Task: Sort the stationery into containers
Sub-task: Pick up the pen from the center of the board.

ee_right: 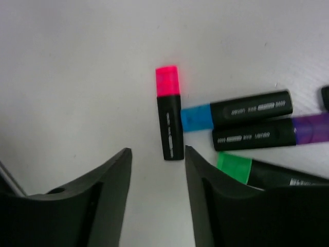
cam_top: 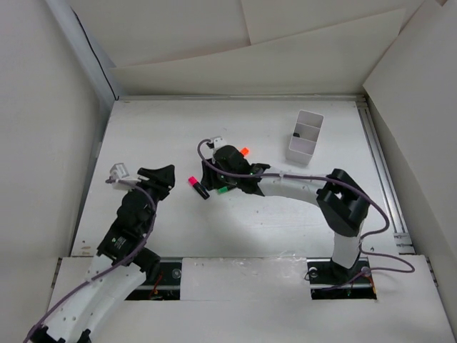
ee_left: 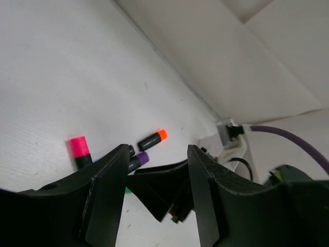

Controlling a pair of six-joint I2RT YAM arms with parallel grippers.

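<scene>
At the middle of the counter (cam_top: 157,128), your right tool (ee_right: 156,154) hovers part open and empty, the pink marker (ee_right: 168,118) just beyond its fingers, beside the blue marker (ee_right: 236,109). Your left tool (ee_left: 158,149) stands open, empty. The organiser (cam_top: 305,136) sits far right.

Your left arm (cam_top: 125,236) rises from its near-left base and leans far and slightly right, ending in the left gripper (cam_top: 163,174), which points toward the far right. Its two fingers (ee_left: 105,190) stand partly apart and clasp nothing. Your right arm (cam_top: 343,204) stands up from the near-right base, bends at the elbow and runs its forearm leftward to mid-scene. There the right gripper (ee_right: 157,152) tilts downward, jaws parted, with nothing between them.
</scene>
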